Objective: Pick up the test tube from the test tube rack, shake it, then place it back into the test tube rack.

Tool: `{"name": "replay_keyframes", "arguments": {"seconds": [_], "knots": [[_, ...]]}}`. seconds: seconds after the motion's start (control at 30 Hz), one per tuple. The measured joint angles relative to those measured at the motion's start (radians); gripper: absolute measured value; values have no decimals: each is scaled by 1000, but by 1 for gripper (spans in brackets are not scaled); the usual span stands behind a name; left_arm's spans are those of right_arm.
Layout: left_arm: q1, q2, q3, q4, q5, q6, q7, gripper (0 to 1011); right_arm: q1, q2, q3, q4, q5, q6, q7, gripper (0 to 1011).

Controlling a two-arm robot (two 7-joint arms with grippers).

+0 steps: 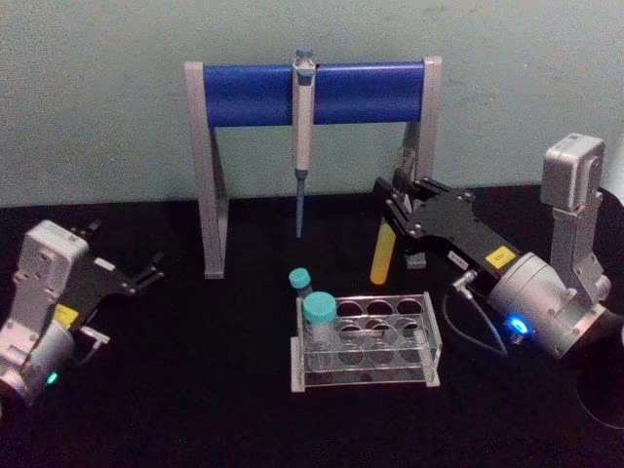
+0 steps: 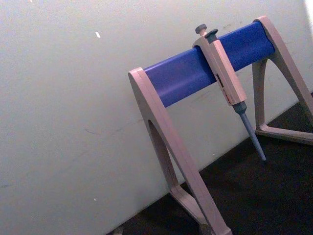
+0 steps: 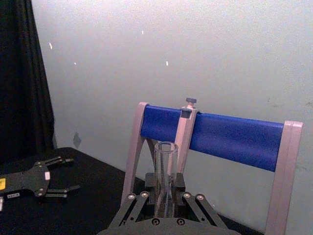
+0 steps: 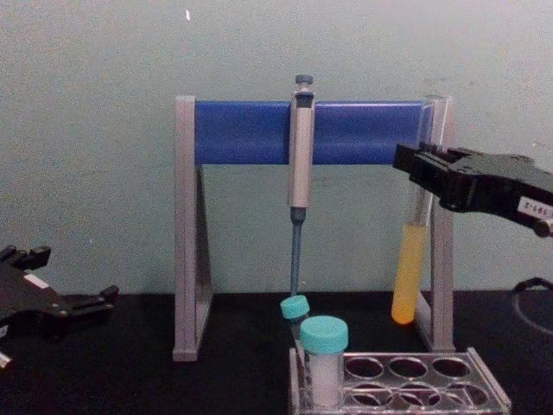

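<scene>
Tube [image 4: 409,259] is being clenched high on its clear part by the jaws of the right gripper [image 4: 416,169], and it is hanging upright with yellow liquid in its lower end. It is being held aloft behind the rack [image 1: 390,375], just beside the right leg of the stand [image 4: 442,259]. By the look of it, the shake is being carried out. Small, quick swings are being called for, since the mouth is uncapped and the leg is close. Left gripper [image 1: 127,249] is being parked well apart, jaws spread and empty.
</scene>
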Motion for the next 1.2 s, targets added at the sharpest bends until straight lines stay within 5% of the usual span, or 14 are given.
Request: {"name": "replay_keyframes", "arguments": {"seconds": [0.57, 0.87, 1.2], "knots": [[0, 0, 0, 0, 0, 0, 0, 1001, -29, 22, 29, -35, -5, 6, -13, 224], [0, 0, 0, 0, 0, 0, 0, 1001, -128, 73, 62, -139, 0, 16, -13, 224], [0, 0, 0, 0, 0, 0, 0, 1001, -136, 64, 24, -149, 21, 16, 22, 224]]}}
